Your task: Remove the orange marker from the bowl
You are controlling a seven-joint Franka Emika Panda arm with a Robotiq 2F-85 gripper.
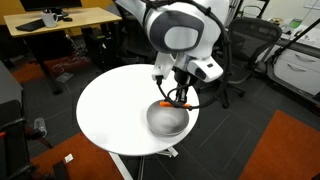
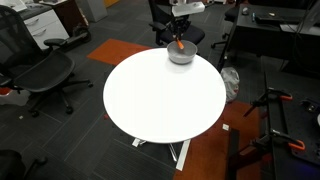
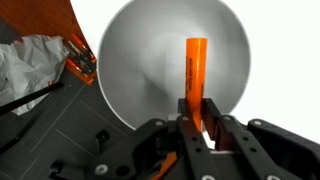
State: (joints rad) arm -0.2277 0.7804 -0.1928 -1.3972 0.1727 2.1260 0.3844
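Grey office carpet with orange patches ran under a round white counter, which stood on a white pedestal among black mesh chairs. A wooden desk with dark items on top sat behind it in an exterior view. Most of the counter was bare white. The bowl sat close to its rim, on the side nearest the arm, and showed as a small grey round in the other exterior view. Above the bowl hung the claw, pointing down, its fingers clamped on the marker. In the wrist view the claw gripped the marker near its middle, and one end reached out over the bowl's pale interior, near its centre. Whether that end touched the bowl could not be told. One exterior view showed the marker roughly level over the bowl. Beyond the bowl's rim in the wrist view lay dark carpet and a crumpled white bag on the floor.
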